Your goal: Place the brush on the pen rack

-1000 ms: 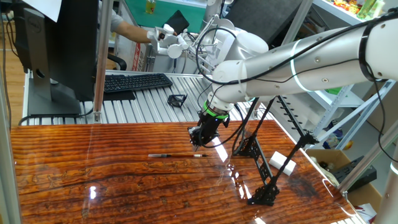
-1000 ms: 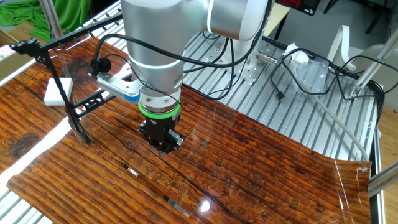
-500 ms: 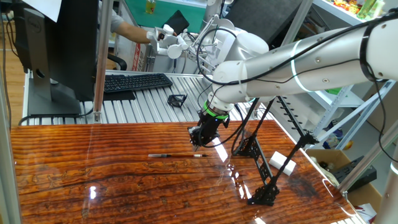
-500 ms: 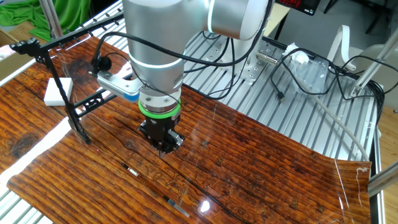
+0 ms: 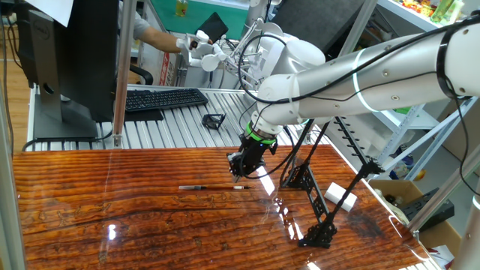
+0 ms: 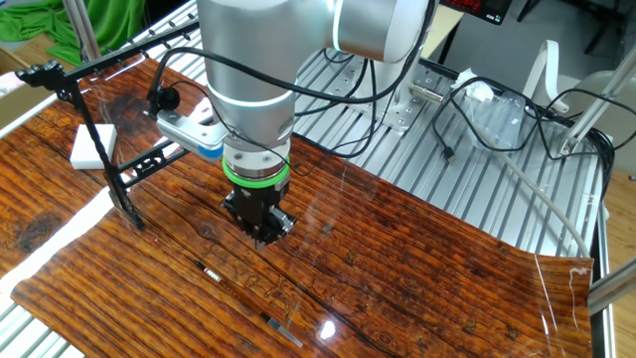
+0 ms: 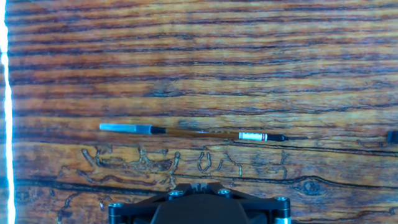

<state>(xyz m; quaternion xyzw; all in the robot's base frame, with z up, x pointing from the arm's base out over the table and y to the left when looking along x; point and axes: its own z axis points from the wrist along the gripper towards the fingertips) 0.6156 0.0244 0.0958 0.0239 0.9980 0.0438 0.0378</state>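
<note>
The brush lies flat on the wooden table, a thin dark stick. It also shows in the other fixed view and across the hand view, pale silvery end to the left. My gripper hovers well above the table close beside the brush, near its dark end, fingers pointing down. In the other fixed view the gripper tapers to a point and holds nothing. The pen rack, a large black frame of slanted rods with lattice feet, stands right of the gripper; it also shows in the other fixed view.
A white block lies by the rack, also in the other fixed view. A small black wire frame and a keyboard sit on the metal slats behind the table. A person's arm is at the back.
</note>
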